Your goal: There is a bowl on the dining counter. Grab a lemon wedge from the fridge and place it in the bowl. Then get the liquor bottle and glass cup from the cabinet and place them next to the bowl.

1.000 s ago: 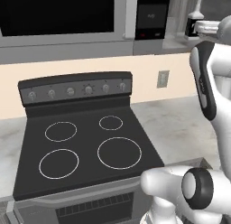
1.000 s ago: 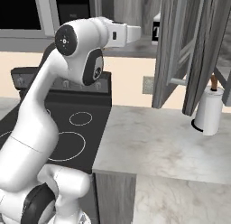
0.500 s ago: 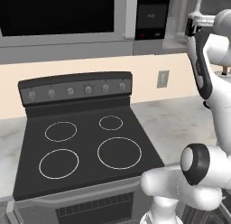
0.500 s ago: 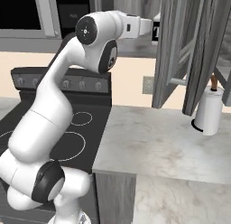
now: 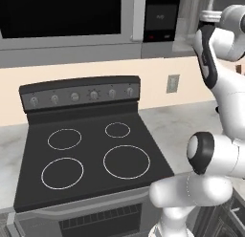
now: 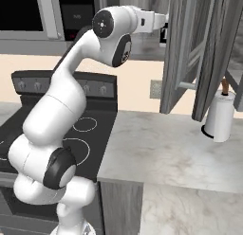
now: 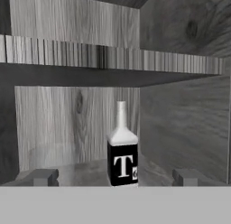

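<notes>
One liquor bottle (image 7: 122, 146) upright on the lower cabinet shelf (image 7: 85, 170), dead ahead between the two fingertips (image 7: 41, 177). Probably glass: rigid, smooth, slippery, fairly heavy, breakable if tipped. Best taken around the square dark body at the label, not the slim white neck. Hand (image 7: 115, 179) spread wide, empty, short of the bottle. Open cabinet door (image 6: 182, 49) above the table (image 6: 175, 149); stove (image 5: 91, 157) left.
</notes>
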Motion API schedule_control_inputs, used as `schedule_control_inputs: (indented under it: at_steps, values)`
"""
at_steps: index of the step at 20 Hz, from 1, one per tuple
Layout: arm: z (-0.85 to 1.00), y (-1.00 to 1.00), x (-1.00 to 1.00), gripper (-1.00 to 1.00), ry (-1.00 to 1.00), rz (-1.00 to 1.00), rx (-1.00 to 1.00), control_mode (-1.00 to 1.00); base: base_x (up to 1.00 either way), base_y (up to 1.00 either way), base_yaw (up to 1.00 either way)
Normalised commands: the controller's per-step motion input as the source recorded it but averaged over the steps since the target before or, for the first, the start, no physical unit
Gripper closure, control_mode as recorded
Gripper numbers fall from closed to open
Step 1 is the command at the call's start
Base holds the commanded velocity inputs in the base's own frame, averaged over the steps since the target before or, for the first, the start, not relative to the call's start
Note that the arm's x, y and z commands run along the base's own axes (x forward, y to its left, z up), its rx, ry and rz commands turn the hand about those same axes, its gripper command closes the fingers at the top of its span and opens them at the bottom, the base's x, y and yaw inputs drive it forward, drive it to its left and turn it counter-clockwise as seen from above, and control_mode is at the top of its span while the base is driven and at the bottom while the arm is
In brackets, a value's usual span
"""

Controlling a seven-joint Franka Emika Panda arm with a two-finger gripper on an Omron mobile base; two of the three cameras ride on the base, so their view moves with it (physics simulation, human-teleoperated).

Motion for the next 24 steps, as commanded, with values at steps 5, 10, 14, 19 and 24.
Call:
schedule_control_inputs:
  at_steps: [5, 10, 14, 19, 24]
  values:
    - [0.0, -0.2, 0.38, -1.0, 0.0, 0.0, 0.0, -1.0, 0.0, 0.0, 0.0]
    - [0.01, -0.26, 0.33, -1.0, 0.0, 0.0, 0.0, -1.0, 0.0, 0.0, 0.0]
    - [0.02, -0.27, 0.34, -1.0, 0.0, 0.0, 0.0, -1.0, 0.0, 0.0, 0.0]
    - [0.01, -0.23, 0.36, -1.0, 0.0, 0.0, 0.0, -1.0, 0.0, 0.0, 0.0]
    - [0.0, -0.19, 0.34, -1.0, 0.0, 0.0, 0.0, -1.0, 0.0, 0.0, 0.0]
